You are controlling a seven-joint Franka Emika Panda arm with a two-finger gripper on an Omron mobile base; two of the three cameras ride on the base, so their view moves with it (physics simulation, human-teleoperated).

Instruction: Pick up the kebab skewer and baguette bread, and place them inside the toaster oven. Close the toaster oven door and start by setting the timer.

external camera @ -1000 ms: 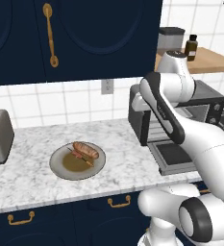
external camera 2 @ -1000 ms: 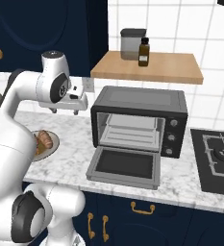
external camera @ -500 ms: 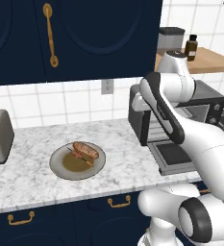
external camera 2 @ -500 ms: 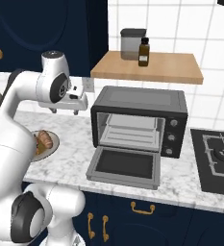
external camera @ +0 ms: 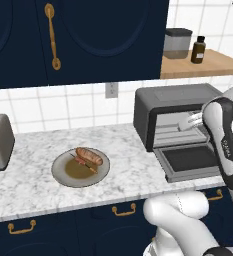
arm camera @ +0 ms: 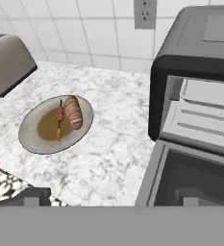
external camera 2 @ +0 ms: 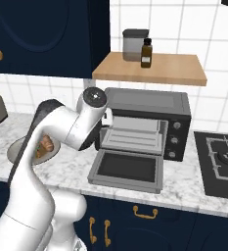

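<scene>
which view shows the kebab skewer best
The hand view: the kebab skewer lies unblocked on the plate beside the baguette bread. The left base view shows it smaller; in the right base view the arm covers the plate.

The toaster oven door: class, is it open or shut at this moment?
Open. The toaster oven door lies dropped flat on the counter, and the toaster oven shows its rack inside.

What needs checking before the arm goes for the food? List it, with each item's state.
1. Toaster oven door dropped fully open: ok.
2. Toaster oven rack free to take food: ok.
3. Kebab skewer and baguette bread lying side by side on the plate: ok.
4. Gripper open and holding nothing: ok.
5. Marble counter between plate and oven free of obstacles: ok.
6. Whether skewer and bread touch each other: cannot tell.
</scene>
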